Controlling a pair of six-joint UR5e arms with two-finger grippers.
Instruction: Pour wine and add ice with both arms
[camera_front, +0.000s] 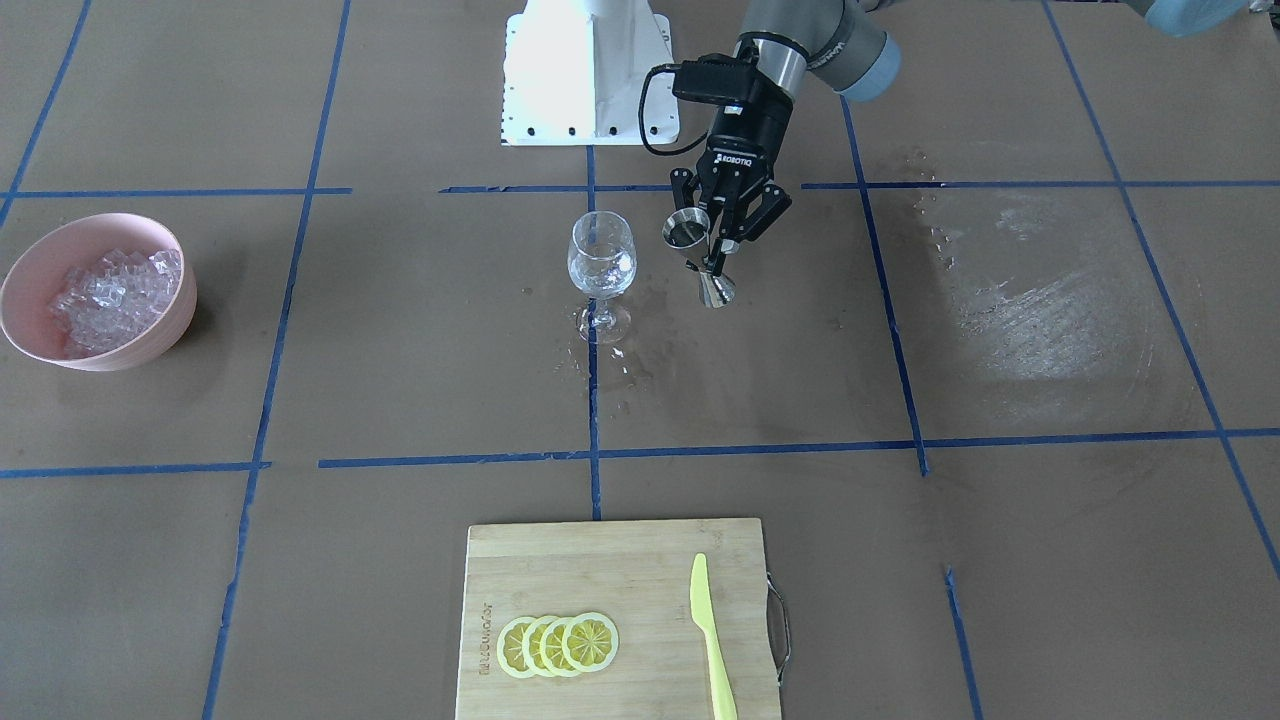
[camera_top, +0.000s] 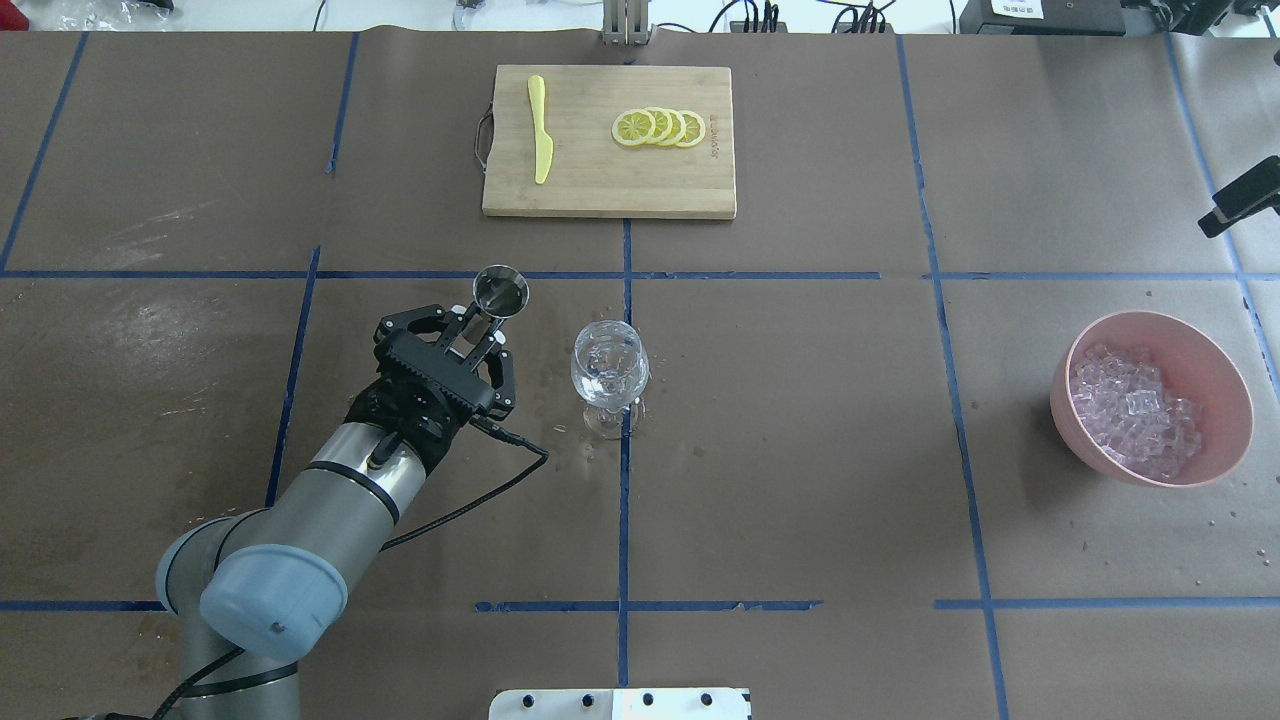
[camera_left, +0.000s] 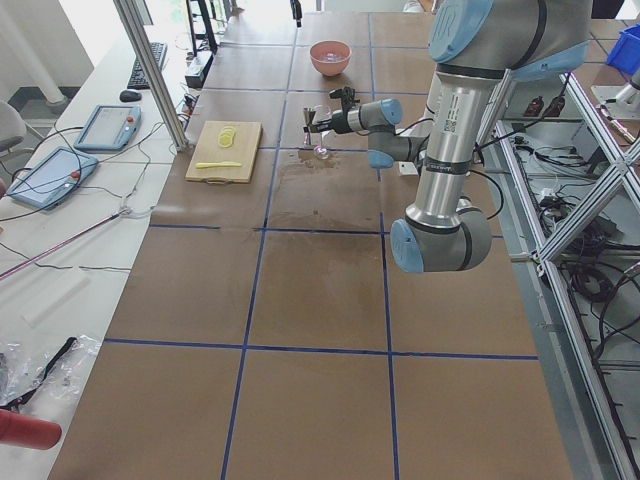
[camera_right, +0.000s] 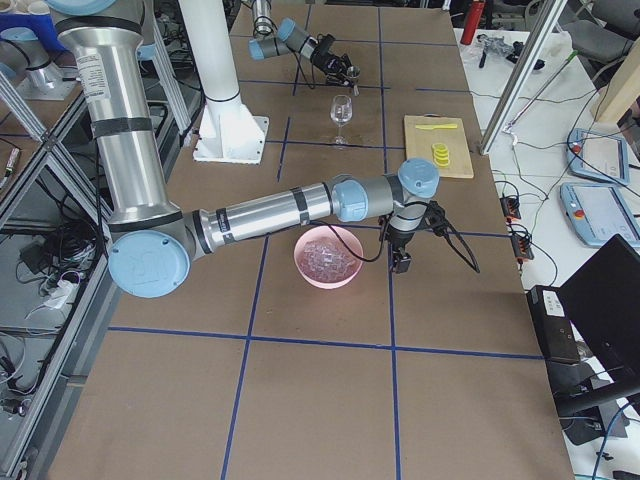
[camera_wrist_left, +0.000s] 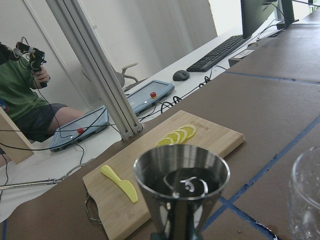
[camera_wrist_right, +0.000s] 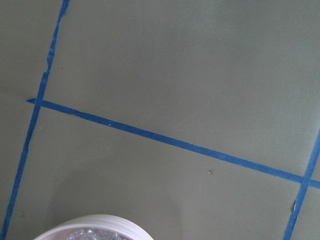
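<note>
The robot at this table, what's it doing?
Its left gripper holds a metal jigger next to a wine glass at mid-table. The right gripper hangs beside a pink bowl of ice. Lemon slices and a knife lie on a cutting board.

front-facing: you look steeply down from across the bench, facing the white base at the top edge; mid-range.
overhead: you're behind the robot, looking forward and down; shares the wine glass, cutting board and pink bowl with front-facing, flipped.
exterior left: bench end, looking along it; left arm large and near.
exterior right: opposite end; right arm near, bowl close, glass far.
left wrist: low, very close behind the steel jigger, facing the cutting board.
right wrist: close, pointing down at bench paper; bowl rim at the bottom edge.
</note>
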